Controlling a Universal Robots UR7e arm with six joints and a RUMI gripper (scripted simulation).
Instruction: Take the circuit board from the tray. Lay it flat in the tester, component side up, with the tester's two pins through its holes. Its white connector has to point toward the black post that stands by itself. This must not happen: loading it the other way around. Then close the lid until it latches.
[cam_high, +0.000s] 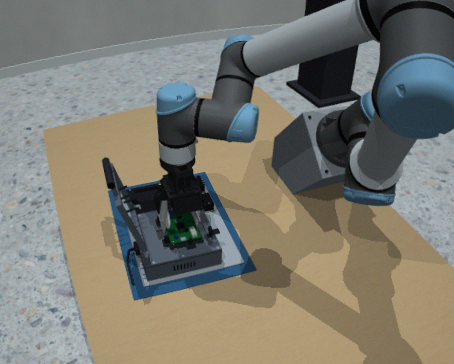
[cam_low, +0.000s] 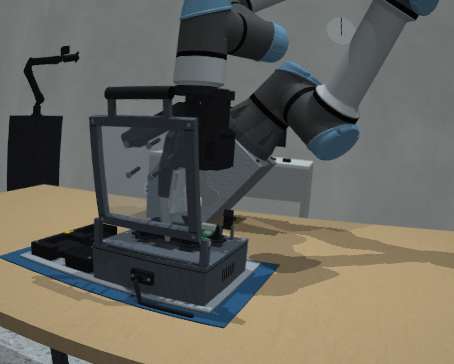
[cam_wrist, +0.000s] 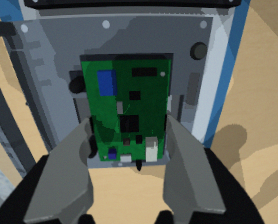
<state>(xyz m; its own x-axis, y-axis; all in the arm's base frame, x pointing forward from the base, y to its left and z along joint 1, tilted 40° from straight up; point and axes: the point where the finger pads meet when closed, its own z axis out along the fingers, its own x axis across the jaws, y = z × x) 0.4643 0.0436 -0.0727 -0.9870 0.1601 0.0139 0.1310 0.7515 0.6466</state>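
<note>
Claw (cam_high: 181, 220) (cam_low: 181, 227) (cam_wrist: 129, 115) pinching PCB (cam_high: 181, 231) (cam_low: 209, 232) (cam_wrist: 107, 130) by its long edges, comp. side up @ tester (cam_high: 210, 257) (cam_low: 150, 267) (cam_wrist: 55, 50); lid (cam_high: 131, 223) (cam_low: 192, 175) (cam_wrist: 14, 127) up.

Tester body (cam_high: 184, 266) (cam_low: 150, 272), lower L of top frame: grey, matt, metal-look. Lid (cam_low: 194, 177), ctr L of exterior: matt grey frame, clear smooth plastic-look pane. Lid handle (cam_high: 108, 173) (cam_low: 140, 93): blk, smooth. Circuit board (cam_high: 182, 229) (cam_wrist: 107, 135), ctr of wrist frame: grn, smooth, w/ wht plastic-look connector (cam_wrist: 151, 150). Tabletop (cam_high: 150, 330) (cam_low: 350, 310): tan, wood-look, matt. Floor (cam_high: 30, 300), lower L of top frame: speckled, stone-look.
</note>
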